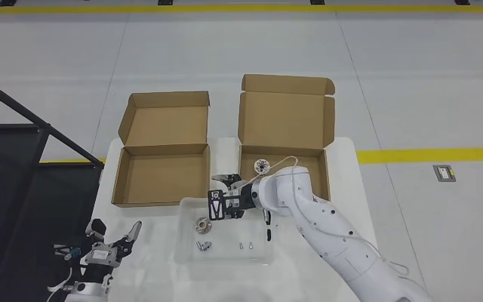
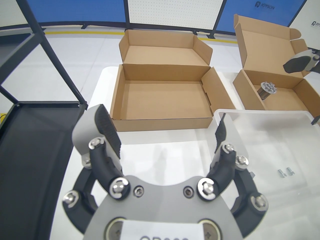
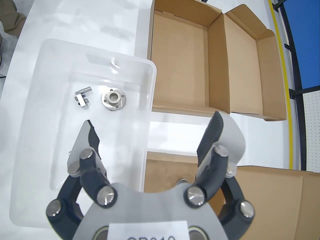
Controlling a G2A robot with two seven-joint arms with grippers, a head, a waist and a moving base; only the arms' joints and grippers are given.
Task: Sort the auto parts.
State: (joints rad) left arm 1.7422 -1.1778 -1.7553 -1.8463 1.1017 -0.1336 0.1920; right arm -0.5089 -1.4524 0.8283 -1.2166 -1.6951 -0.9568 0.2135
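At far left, near the table's front edge: left gripper (image 1: 115,230) (image 2: 161,121), fingers spread wide, nothing between them. Just behind, left cardboard box (image 1: 162,175) (image 2: 160,96), lid folded back, lying open. Next along, at the table's front middle, clear plastic tray (image 1: 226,259) (image 3: 30,81); inside, flanged hub (image 1: 202,224) (image 3: 113,99) with angle bracket (image 1: 204,245) (image 3: 83,96) just beside it, and two small bolts (image 1: 245,245) (image 2: 286,172) apart toward the tray's right. Above the tray's back rim, between the boxes: right gripper (image 1: 220,192) (image 3: 153,123), fingers parted wide, gripping nothing. Farthest right, right cardboard box (image 1: 287,121) (image 2: 265,48), lid up, with a toothed metal wheel (image 1: 261,165) (image 2: 267,89) near its left wall.
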